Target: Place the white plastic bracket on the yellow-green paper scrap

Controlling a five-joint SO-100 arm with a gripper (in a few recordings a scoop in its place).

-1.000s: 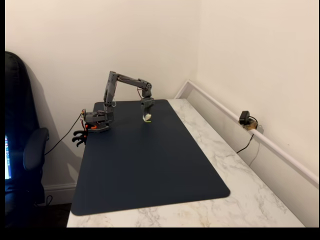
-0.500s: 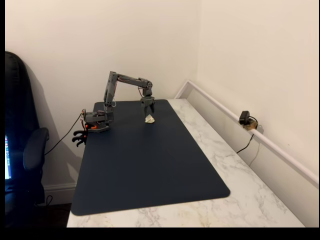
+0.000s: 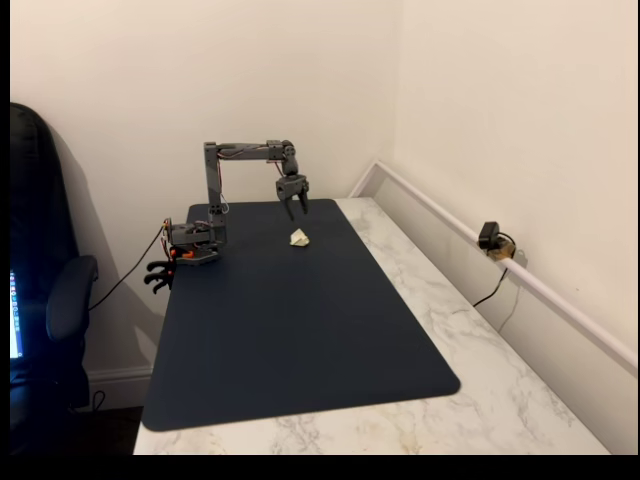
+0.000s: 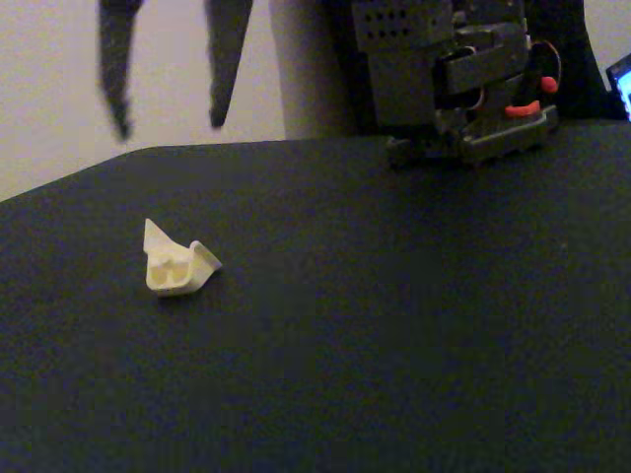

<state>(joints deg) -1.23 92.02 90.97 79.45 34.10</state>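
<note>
On the dark mat point(image 3: 300, 330) covering the worktop point(image 3: 470, 330), the white plastic bracket point(image 3: 299, 237) lies free; directly above it hangs the tool point(image 3: 295, 212), its fingers point(image 4: 228, 59) spread apart and empty.

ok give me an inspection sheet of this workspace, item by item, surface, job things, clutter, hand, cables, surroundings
Surface: dark blue mat lying on a white marble-look table.
Job's things: white plastic bracket rests on the mat, free of the hand; also seen in the wide fixed view. Yellow-green paper scrap: nothing seen; it may lie under the bracket.
Clutter: nothing seen on the mat.
Hand: raised above the bracket, open, fingers apart and holding nothing.
Cables: a black cable runs from the arm's base off the table's left edge; another hangs from a small camera by the right wall.
Surroundings: plain cream walls, a dark office chair at left.
</note>
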